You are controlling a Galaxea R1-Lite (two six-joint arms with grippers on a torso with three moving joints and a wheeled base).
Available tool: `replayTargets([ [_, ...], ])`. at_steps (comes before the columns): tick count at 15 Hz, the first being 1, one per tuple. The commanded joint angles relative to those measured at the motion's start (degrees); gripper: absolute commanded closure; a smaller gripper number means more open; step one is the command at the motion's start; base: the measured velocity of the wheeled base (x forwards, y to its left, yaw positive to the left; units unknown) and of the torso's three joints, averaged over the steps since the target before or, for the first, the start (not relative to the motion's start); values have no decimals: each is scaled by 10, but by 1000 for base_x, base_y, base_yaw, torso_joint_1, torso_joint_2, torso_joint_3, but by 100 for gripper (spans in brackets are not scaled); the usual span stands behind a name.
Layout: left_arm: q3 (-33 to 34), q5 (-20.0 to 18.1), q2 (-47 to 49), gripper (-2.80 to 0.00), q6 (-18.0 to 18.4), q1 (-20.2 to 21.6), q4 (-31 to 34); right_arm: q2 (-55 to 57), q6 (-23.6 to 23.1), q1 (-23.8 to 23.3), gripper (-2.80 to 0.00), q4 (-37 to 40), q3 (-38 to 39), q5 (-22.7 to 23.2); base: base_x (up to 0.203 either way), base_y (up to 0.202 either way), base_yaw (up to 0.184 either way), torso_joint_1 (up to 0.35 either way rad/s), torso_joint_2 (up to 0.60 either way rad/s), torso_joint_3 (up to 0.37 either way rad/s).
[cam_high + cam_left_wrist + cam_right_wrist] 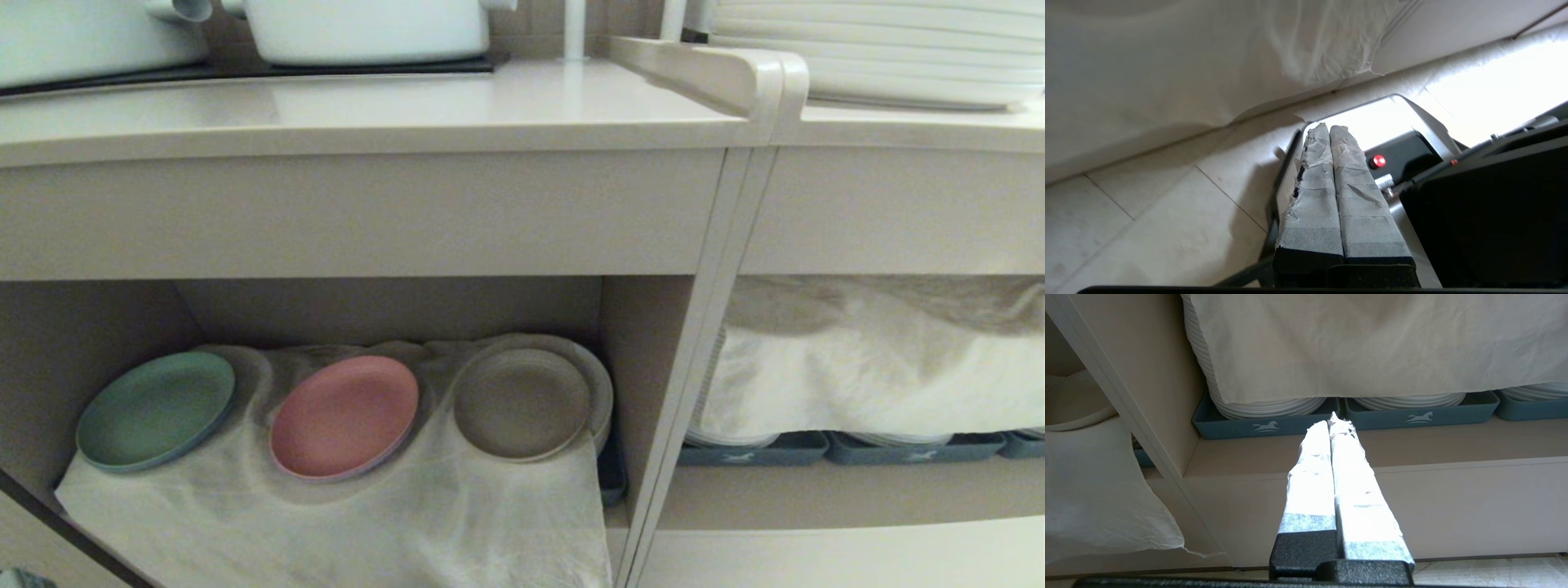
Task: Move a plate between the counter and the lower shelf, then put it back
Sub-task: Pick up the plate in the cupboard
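Observation:
The cream-beige plate [522, 402] lies in the lower shelf [392, 306] on the whitish cloth [367, 523], at the right end of a row beside a pink plate [344, 415] and a green plate [155, 410]. Another rim shows just behind it. The counter [367, 114] runs above the shelf. Neither arm appears in the head view. My left gripper [1329, 127] is shut and holds nothing; it hangs low over the tiled floor [1147, 228] below the cloth's hem. My right gripper [1331, 420] is shut and holds nothing, in front of the right-hand compartment.
Two pale pots [367, 28] stand on the black hob at the counter's back. Large white plates [898, 49] are stacked at the right. A slanted post [694, 367] divides the shelf from a compartment with cloth-covered white plates in blue-grey trays [1265, 424]. My base's red button [1379, 161] is near the left gripper.

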Motion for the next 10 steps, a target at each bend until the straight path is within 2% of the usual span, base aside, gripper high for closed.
replayTargets([
  [1,6,-2,37,0,-13,-2,-2,1,0,0,0,0,0,0,0,0,0,0,0,0],
  [2,7,0,44,0,-26,-7,-8,1,0,0,0,0,0,0,0,0,0,0,0,0],
  [7,20,2,99,0,-47,-9,-47,1,0,0,0,0,0,0,0,0,0,0,0,0],
  [10,12,30,177,0,-55,-8,-101,1,0,0,0,0,0,0,0,0,0,0,0,0],
])
